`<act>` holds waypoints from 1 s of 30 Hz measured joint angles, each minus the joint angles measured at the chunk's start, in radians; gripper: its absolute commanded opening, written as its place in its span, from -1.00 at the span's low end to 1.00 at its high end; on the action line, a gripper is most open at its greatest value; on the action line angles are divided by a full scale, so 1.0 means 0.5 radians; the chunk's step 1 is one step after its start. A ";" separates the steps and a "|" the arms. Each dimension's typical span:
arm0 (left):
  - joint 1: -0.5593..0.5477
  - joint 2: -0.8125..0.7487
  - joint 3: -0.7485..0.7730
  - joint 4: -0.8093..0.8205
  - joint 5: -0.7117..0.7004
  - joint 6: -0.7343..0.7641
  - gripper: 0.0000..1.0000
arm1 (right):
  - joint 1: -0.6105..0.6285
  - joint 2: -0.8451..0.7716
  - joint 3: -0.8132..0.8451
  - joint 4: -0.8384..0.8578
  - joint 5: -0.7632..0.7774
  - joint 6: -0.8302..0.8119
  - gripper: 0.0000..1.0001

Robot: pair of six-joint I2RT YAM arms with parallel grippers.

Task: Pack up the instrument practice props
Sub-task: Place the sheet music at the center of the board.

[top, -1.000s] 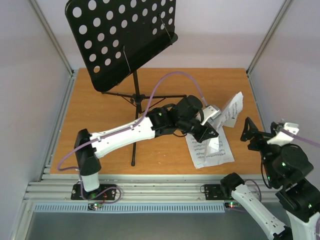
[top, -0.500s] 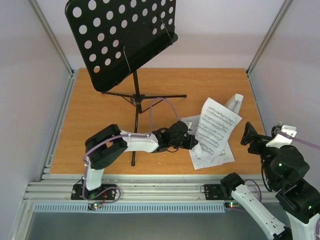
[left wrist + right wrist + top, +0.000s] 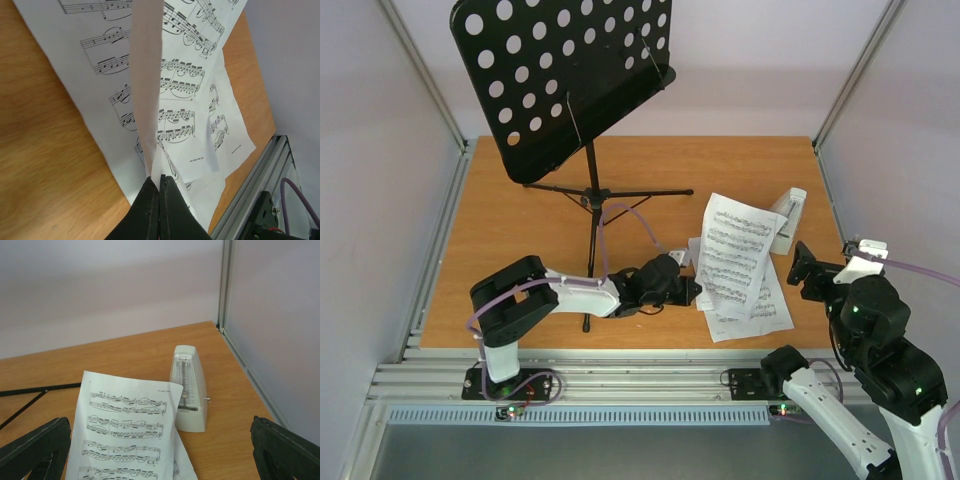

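1. Tabletop (image 3: 520, 230): rectangular, orange-brown wood-grain laminate. A ribbed aluminium rail (image 3: 620, 375) runs along the 6 o'clock edge.
2. Music stand (image 3: 560, 80): matte black metal. The flat, tilted desk is punched with rows of round holes. A thin pole rises from thin tripod legs, with the feet on the table at about 11 o'clock.
3. Left gripper (image 3: 159, 182): clenched, its slim black tapered tips pinched on the near edge of one sheet-music page (image 3: 730, 250). That page is lifted off the table and slightly curved. The left wrist view sees it edge-on as a pale strip.
4. Flat pages (image 3: 752, 308): thin white paper with black printed staves. They overlap a bit skewed and lie on the table at about 4 o'clock, under the raised page.
5. Metronome (image 3: 189, 390): small pale wedge with a rounded top. It has a clear glossy front over a scale and a small pin on its side. It stands upright at about 3 o'clock near the right wall, at 1 o'clock from the pages. Cannot tell whether it touches the paper.
6. Right gripper (image 3: 807, 266): released, with its blocky black fingers (image 3: 35, 447) spread wide and nothing between them. It hangs over the 4 o'clock corner, facing the metronome and pages.
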 measured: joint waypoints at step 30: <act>-0.192 -0.380 -0.424 0.150 -0.321 -0.419 -0.99 | 0.000 0.024 -0.027 0.016 0.000 0.001 0.97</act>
